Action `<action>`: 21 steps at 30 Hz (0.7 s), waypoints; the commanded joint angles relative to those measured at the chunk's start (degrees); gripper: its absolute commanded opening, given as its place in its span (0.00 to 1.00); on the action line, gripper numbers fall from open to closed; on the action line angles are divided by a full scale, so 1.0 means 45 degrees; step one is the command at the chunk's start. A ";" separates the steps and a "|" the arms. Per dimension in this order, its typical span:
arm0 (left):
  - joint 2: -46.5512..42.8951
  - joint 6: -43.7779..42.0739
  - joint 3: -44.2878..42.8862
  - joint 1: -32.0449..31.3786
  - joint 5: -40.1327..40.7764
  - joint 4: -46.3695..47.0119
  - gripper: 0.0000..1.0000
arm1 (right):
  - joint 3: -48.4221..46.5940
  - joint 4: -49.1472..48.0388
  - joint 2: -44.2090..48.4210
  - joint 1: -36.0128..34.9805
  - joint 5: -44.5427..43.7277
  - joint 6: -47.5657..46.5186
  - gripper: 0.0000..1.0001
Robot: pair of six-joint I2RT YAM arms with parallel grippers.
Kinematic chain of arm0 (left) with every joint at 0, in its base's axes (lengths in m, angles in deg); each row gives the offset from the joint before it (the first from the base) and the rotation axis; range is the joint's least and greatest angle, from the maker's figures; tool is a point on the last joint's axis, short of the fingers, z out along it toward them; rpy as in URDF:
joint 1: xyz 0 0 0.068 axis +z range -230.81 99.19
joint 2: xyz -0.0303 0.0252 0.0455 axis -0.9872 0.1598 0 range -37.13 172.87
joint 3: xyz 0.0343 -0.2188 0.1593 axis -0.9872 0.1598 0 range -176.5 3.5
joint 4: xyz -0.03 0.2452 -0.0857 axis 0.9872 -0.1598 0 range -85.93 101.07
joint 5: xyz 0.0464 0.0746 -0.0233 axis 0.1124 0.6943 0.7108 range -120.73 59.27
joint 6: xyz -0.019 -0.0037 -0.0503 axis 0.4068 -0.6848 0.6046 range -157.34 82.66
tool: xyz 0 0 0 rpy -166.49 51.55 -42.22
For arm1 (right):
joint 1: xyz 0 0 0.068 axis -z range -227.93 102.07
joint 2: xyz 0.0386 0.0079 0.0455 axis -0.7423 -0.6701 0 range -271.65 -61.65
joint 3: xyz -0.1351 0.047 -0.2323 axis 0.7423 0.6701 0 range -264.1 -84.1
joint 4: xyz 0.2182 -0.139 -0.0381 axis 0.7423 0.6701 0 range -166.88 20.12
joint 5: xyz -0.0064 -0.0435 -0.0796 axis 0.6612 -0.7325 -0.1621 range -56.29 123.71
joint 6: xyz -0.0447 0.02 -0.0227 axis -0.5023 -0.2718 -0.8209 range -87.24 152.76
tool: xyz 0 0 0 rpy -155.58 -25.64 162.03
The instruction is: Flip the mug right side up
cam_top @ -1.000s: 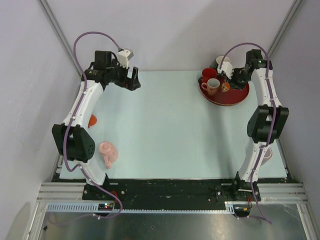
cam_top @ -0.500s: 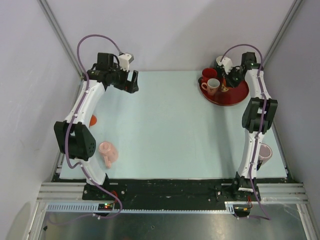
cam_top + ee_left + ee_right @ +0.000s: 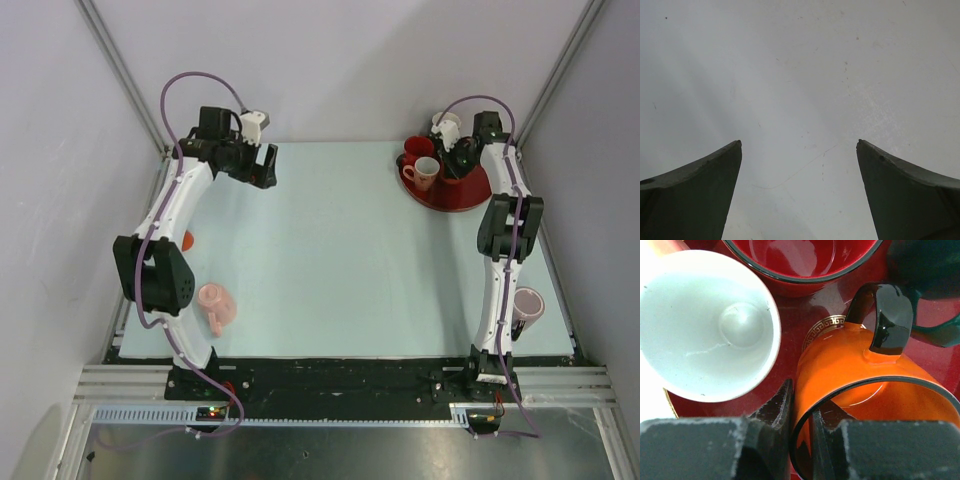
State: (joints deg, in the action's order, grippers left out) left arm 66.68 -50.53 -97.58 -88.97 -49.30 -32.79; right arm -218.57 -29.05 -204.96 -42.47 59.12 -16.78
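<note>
An orange mug (image 3: 855, 365) with a black handle (image 3: 890, 315) and black rim sits on the red tray (image 3: 795, 315), its mouth facing the right wrist camera. My right gripper (image 3: 807, 400) is shut on its wall at the rim, one finger inside and one outside. From above, the right gripper (image 3: 458, 160) is over the tray (image 3: 470, 195) at the back right and covers most of that mug. My left gripper (image 3: 265, 165) hangs open at the back left; in its wrist view the left gripper (image 3: 799, 145) shows only bare table between its fingers.
On the tray beside the orange mug stand a white cup (image 3: 705, 325), a red mug (image 3: 800, 260) and a dark green mug (image 3: 930, 270). A pink mug (image 3: 215, 305) lies at the near left, another mug (image 3: 527, 303) stands by the right arm, and a small orange object (image 3: 186, 240) sits behind the left arm.
The right arm has swung its elbow inward and the gripper has come down lower over the tray, still clamped on the mug. The left arm has shifted slightly.
</note>
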 commanded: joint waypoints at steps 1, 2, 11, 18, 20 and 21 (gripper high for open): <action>0.0085 -0.0327 -0.0663 0.0095 0.0054 0.0077 1.00 | -0.0849 -0.0773 0.0028 -0.0084 0.0309 0.0200 0.02; 0.0110 -0.0329 -0.0673 0.0095 0.0039 0.0077 1.00 | -0.0854 -0.0858 -0.0001 -0.0081 0.0359 0.0292 0.05; 0.0180 -0.0239 -0.0693 0.0089 -0.0053 0.0075 1.00 | -0.0911 -0.1839 0.0128 -0.0194 0.0190 0.0836 0.33; 0.0162 -0.0248 -0.0637 0.0094 -0.0068 0.0076 1.00 | -0.0728 -0.1942 0.0850 -0.0206 -0.0120 0.0747 0.50; 0.0131 -0.0251 -0.0627 0.0090 -0.0087 0.0077 1.00 | -0.0226 -0.2100 0.1436 -0.0204 -0.0246 0.0914 0.52; 0.0104 -0.0252 -0.0626 0.0083 -0.0119 0.0068 1.00 | 0.0219 -0.2244 0.1953 -0.0171 -0.0290 0.1137 0.53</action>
State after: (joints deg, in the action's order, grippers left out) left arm 67.47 -50.90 -98.00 -88.95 -49.32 -32.92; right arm -219.60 -36.17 -205.63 -43.20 58.55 -13.65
